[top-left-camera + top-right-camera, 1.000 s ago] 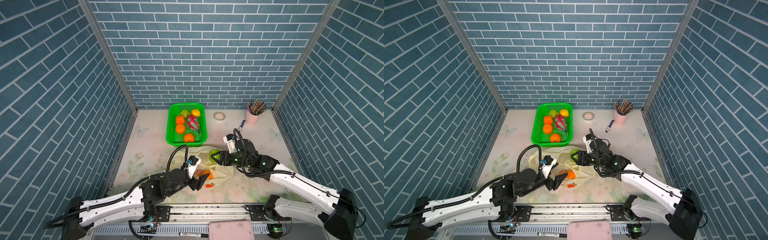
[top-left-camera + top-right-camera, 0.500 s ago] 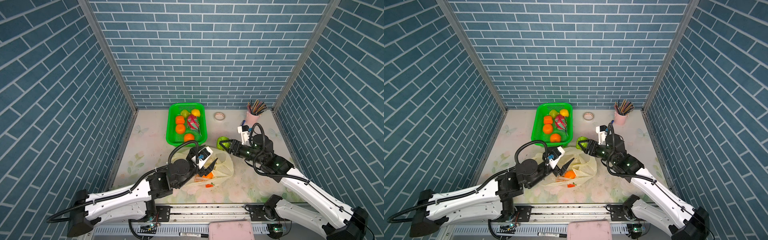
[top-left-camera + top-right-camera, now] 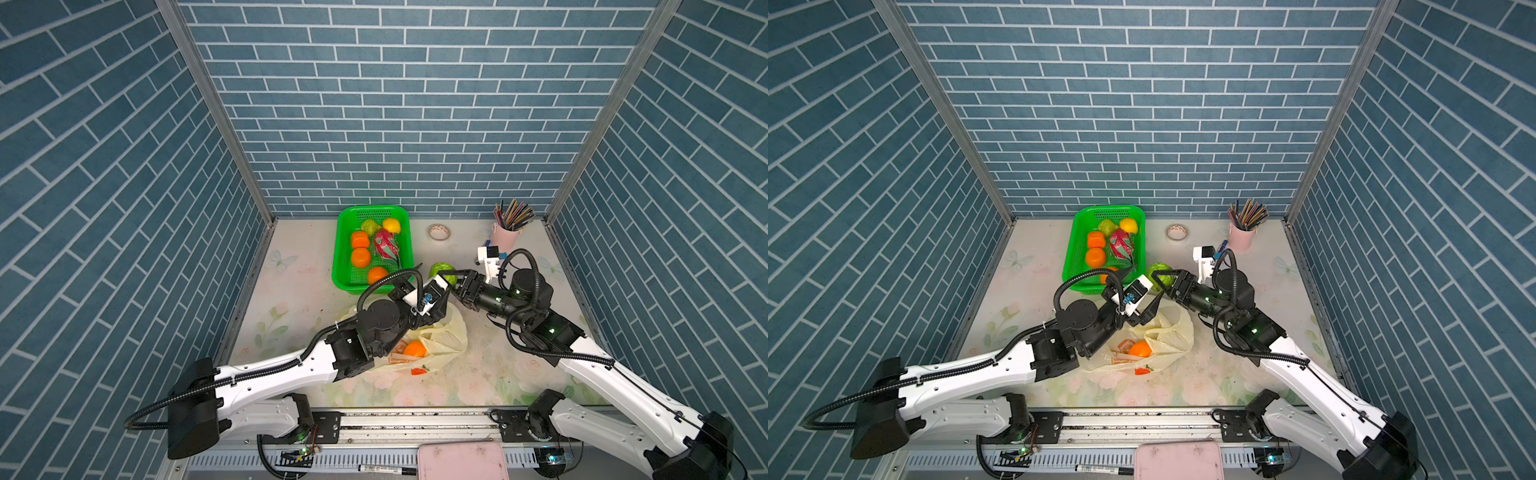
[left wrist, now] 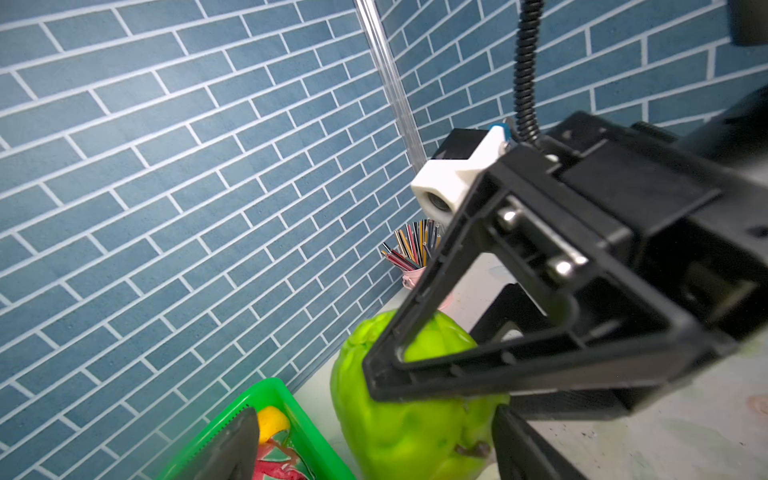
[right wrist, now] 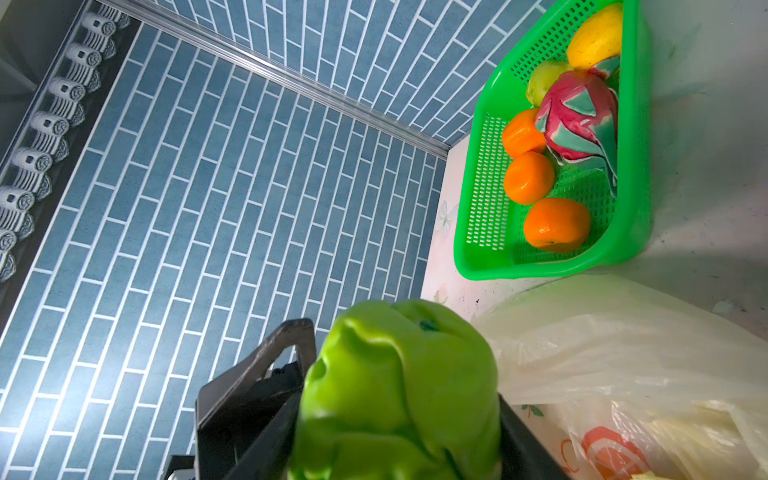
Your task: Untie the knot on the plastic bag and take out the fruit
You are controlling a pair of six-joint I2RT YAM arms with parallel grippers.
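My right gripper [image 3: 442, 280] [image 3: 1156, 280] [image 5: 399, 415] is shut on a green fruit [image 3: 439, 269] [image 3: 1158, 271] [image 5: 399, 374], held above the table beside the basket's near right corner. My left gripper [image 3: 432, 278] [image 3: 1148, 279] [image 4: 374, 449] stands open right next to it, and the same green fruit [image 4: 407, 436] sits between its spread fingers. The pale-yellow plastic bag [image 3: 444, 332] [image 3: 1169, 332] [image 5: 602, 353] lies slack under both, with one orange [image 3: 414, 349] [image 3: 1139, 349] inside. No knot shows.
The green basket [image 3: 340, 249] [image 3: 1073, 249] [image 5: 469, 232] [image 4: 266, 390] at the back holds several fruit, among them a dragon fruit [image 3: 384, 245]. A tape roll [image 3: 438, 232] and a pink cup of pencils [image 3: 505, 237] stand at the back right.
My right gripper has lifted the green fruit out of the bag and carried it back toward the basket. My left gripper has risen off the bag to the fruit and spread wider.
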